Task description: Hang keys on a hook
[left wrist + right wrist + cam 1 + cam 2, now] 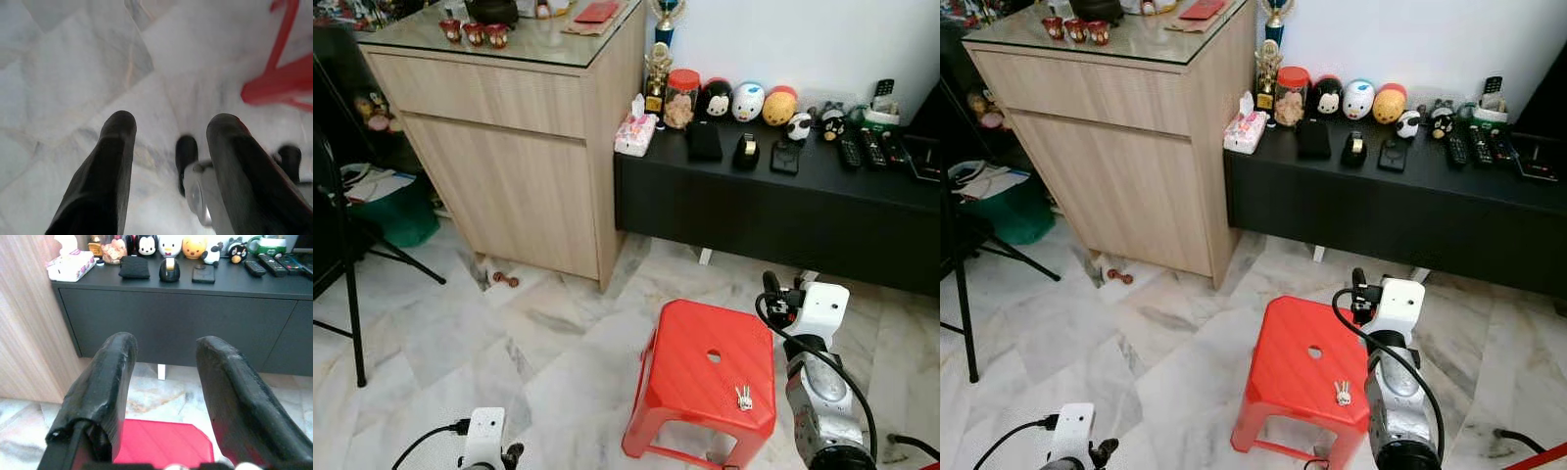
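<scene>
Small silver keys (743, 397) lie on the red plastic stool (695, 352), near its front right corner.

The bunch of keys is flat on the seat, and its long axis runs about front to back, from the robot toward the low black cabinet (773, 201); which end is the ring I cannot tell, it is too small. The right gripper (164, 377) is above the right edge of the stool, pointing toward the black cabinet, with its two black fingers apart and nothing between them. The left gripper (168, 147) hangs low over the white marble floor (460, 343), left of the stool, also with fingers spread and empty. A light wooden cupboard with a glass top (509, 127) stands to the left of the black cabinet.
</scene>
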